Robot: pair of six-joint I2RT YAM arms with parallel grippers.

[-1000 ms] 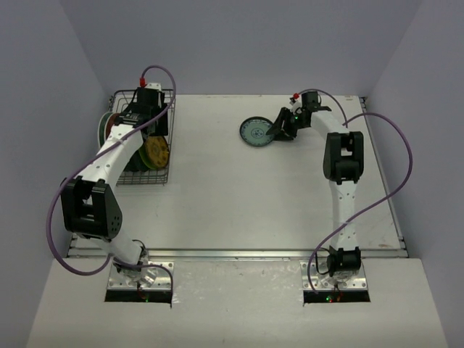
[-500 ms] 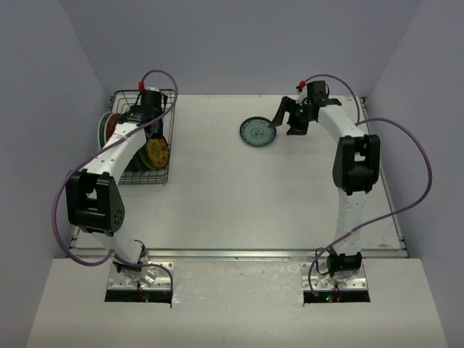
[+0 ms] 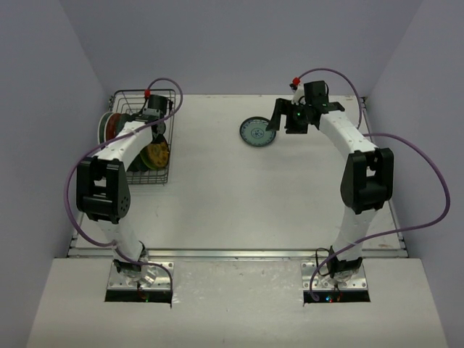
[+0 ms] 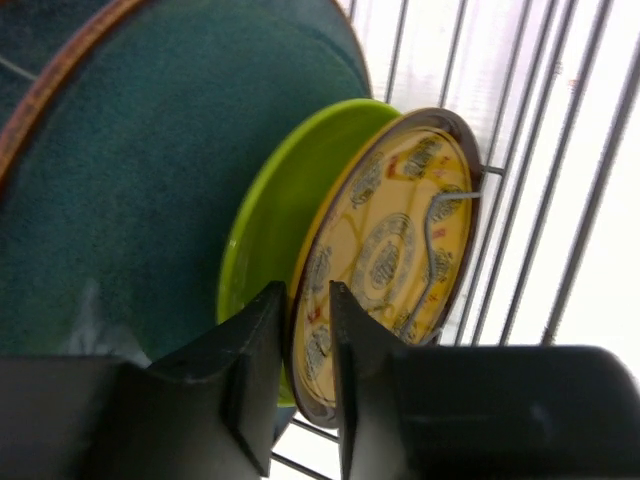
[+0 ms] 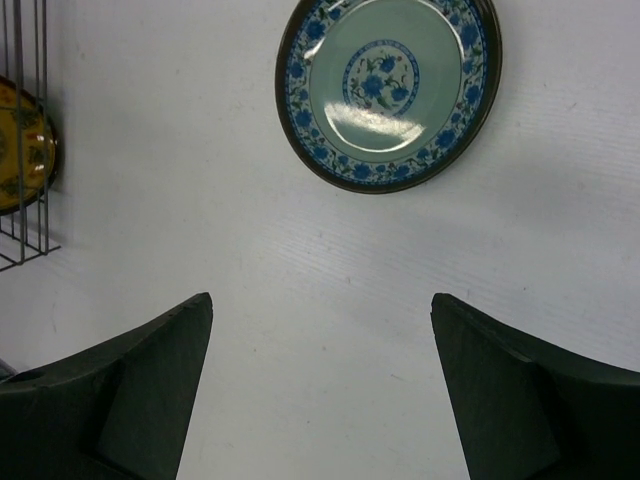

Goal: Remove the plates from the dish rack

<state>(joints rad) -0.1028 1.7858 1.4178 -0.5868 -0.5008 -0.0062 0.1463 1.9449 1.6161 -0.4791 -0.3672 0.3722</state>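
Here the left gripper (image 4: 305, 300), nearer the rack (image 3: 130, 92), pinches the rim of the yellow plate (image 4: 385, 260), which stands on edge straight ahead, in line with its fingers.

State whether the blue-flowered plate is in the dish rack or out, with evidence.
Out. The blue-flowered plate lies flat on the table, well apart from the dish rack, with the open right gripper hovering clear of it.

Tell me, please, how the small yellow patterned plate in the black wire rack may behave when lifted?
The small yellow patterned plate looks glazed, so it may slip in the left gripper, pinched on its rim. It seems rigid and probably breakable. Standing on edge beside a divider of the black wire rack, it could snag or roll.
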